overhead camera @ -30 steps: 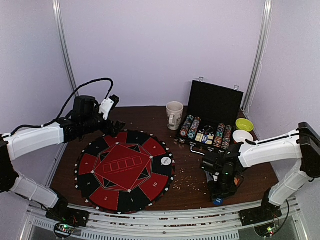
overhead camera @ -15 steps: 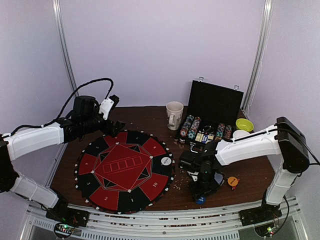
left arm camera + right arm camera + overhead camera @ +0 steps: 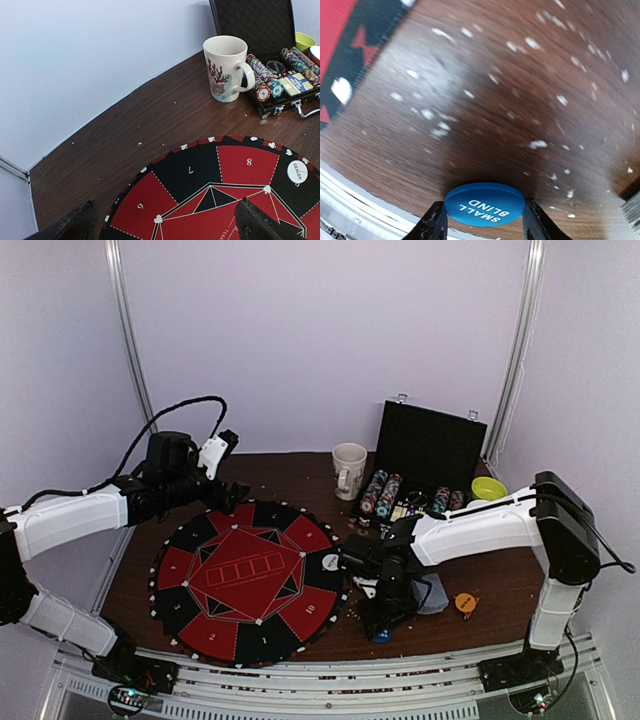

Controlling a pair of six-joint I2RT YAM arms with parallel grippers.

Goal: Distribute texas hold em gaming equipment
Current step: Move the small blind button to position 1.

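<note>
right jaws gripped the small blind disc (image 3: 485, 204) by its rim, partly closed. over the last second i carried it left across the worktop (image 3: 300, 472), stopping just off the mat (image 3: 250, 580). placement looked next. orange disc (image 3: 465, 602) waited to the right. left jaws were fully open and empty at the far side.

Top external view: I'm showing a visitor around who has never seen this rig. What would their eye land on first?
The round red-and-black poker mat lies left of centre, a white DEALER button at its right edge. Behind it on the right, an open black case shows rows of striped chips. Just off the mat's right edge, the right tool grips a blue SMALL BLIND disc.
</note>
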